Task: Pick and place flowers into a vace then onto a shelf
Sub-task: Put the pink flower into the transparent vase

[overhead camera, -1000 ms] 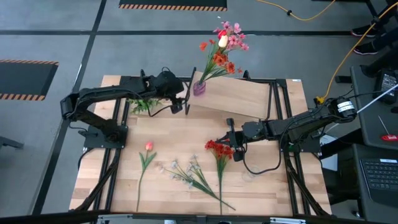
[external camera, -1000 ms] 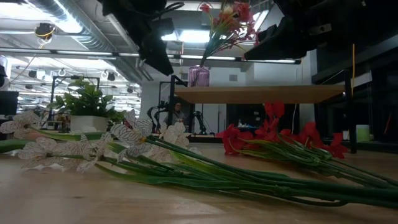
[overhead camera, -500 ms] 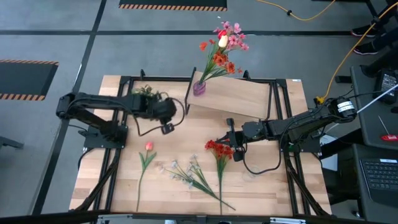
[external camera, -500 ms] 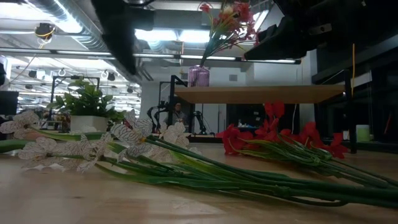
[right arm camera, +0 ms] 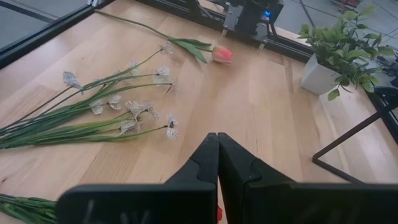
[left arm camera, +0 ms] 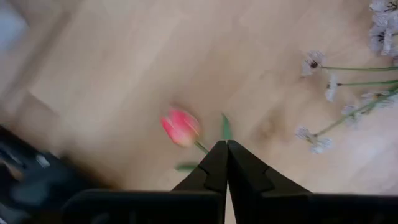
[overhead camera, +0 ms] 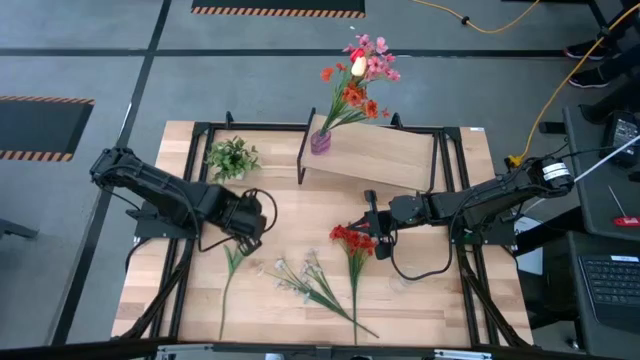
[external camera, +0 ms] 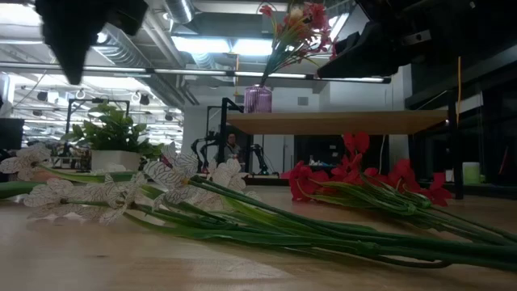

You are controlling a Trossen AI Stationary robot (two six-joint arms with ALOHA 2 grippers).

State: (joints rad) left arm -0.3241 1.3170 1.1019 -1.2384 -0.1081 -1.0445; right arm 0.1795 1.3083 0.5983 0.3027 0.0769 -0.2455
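Jaws of left gripper [left arm camera: 226, 163] standing closed, empty, hovering over table [overhead camera: 420, 300]; pink tulip [left arm camera: 181, 127] lying just ahead of tips, likely pickup target. Right gripper [right arm camera: 217, 155] closed, idling above red flowers [overhead camera: 351, 240]. Vase bouquet [overhead camera: 355, 75] sitting on shelf [overhead camera: 390, 160].

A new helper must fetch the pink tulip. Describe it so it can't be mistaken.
On the tabletop, look just below the left gripper. The pink tulip lies alone there, one closed pink bud; the white flowers and red flowers alongside are bunches.
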